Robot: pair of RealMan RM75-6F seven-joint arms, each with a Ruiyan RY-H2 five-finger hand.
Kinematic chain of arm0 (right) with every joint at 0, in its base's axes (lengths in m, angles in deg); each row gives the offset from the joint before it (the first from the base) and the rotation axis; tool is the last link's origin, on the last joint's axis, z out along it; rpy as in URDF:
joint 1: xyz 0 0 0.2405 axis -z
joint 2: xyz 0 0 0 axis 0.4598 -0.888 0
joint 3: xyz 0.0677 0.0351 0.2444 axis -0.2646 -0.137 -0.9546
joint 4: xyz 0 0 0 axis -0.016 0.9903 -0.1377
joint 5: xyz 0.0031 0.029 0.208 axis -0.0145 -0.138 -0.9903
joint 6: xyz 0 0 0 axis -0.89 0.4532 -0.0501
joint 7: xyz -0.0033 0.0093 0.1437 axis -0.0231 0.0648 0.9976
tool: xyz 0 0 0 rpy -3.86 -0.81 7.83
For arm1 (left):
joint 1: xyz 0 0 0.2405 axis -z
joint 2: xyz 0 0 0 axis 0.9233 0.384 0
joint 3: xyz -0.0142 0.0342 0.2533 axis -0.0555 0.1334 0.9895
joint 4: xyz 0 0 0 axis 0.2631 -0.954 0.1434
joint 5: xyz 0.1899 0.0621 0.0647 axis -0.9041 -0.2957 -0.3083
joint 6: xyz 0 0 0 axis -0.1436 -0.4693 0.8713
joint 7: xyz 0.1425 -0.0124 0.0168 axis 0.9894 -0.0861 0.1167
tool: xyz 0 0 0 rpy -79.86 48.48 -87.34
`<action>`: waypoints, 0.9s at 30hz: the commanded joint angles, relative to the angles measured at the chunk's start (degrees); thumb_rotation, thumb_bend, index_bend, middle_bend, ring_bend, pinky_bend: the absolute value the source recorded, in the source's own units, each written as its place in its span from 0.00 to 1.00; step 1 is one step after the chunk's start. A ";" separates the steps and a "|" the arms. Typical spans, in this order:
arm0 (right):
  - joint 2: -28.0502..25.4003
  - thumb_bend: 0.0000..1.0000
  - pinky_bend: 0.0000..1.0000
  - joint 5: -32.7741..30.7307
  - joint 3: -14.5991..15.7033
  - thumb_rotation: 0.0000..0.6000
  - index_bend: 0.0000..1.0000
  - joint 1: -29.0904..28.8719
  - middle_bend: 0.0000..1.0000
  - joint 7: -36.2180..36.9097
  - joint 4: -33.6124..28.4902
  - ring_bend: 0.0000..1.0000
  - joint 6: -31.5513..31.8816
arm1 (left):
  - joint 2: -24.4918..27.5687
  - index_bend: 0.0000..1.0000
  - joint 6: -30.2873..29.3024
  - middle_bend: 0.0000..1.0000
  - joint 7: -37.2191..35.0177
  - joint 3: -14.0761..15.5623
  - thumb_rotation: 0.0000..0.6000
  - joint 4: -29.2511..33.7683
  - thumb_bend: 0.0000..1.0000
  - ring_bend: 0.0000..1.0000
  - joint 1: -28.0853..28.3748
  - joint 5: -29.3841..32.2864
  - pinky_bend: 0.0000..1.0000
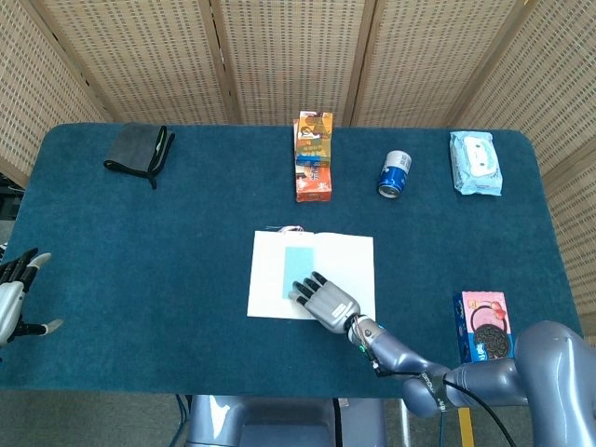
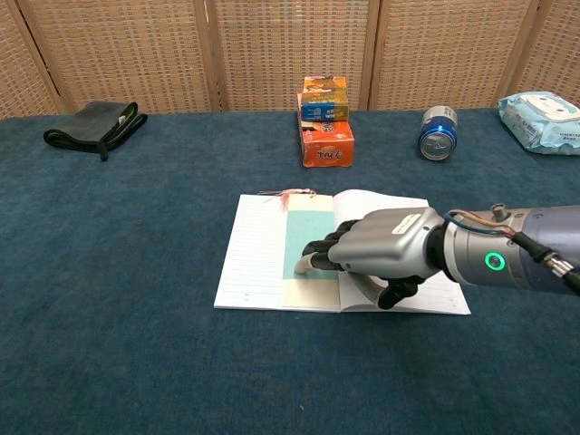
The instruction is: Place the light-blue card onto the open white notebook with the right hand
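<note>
Your right hand lies low over the middle of the open white notebook, near the centre of the chest view, with its fingertips resting on the near end of the light-blue card — the fingers are stretched forward and only slightly curled, pressing down rather than wrapped around anything, so the card looks laid down, not gripped. The card sits flat on the left page just beside the spine, lengthwise, fully inside the page edges in the head view. As I judge it, the placing is nearly finished and the step in hand is the release. Lift the fingertips straight up off the paper first, without any sideways pull, since a thin card on smooth paper will slide with a dragging fingertip and could skew across the spine. Once the pads are free, draw the hand back toward the lower right of the frame, high enough to miss the raised right page. Your left hand waits at the far left edge of the head view, fingers apart and empty — leave it there.
</note>
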 commanded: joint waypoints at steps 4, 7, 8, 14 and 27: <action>-0.09 1.00 0.00 0.10 -0.25 1.00 0.00 -0.15 0.00 -0.08 -0.48 0.00 0.27 | 0.02 0.00 -0.04 0.00 0.00 0.04 1.00 0.04 0.00 0.00 -0.03 -0.07 0.00; -0.39 1.00 0.00 0.08 -0.22 1.00 0.00 -0.26 0.00 -0.23 -0.74 0.00 0.29 | 0.03 0.00 -0.02 0.00 -0.08 0.03 1.00 0.03 0.00 0.00 -0.03 -0.07 0.00; -0.49 1.00 0.00 0.19 -0.25 1.00 0.00 -0.24 0.00 -0.15 -0.88 0.00 0.34 | 0.04 0.00 -0.02 0.00 -0.08 0.04 1.00 0.03 0.00 0.00 -0.02 -0.11 0.00; -1.45 1.00 0.00 2.34 -1.09 1.00 0.00 0.23 0.00 1.82 -2.28 0.00 0.63 | 0.02 0.00 0.02 0.00 0.00 0.07 1.00 0.02 0.00 0.00 0.01 -0.14 0.00; -13.16 0.18 0.00 25.83 -5.87 1.00 0.00 8.58 0.00 18.95 -9.73 0.00 14.47 | 0.46 0.00 -0.42 0.00 -1.17 0.18 1.00 0.24 0.00 0.00 -0.28 -1.08 0.00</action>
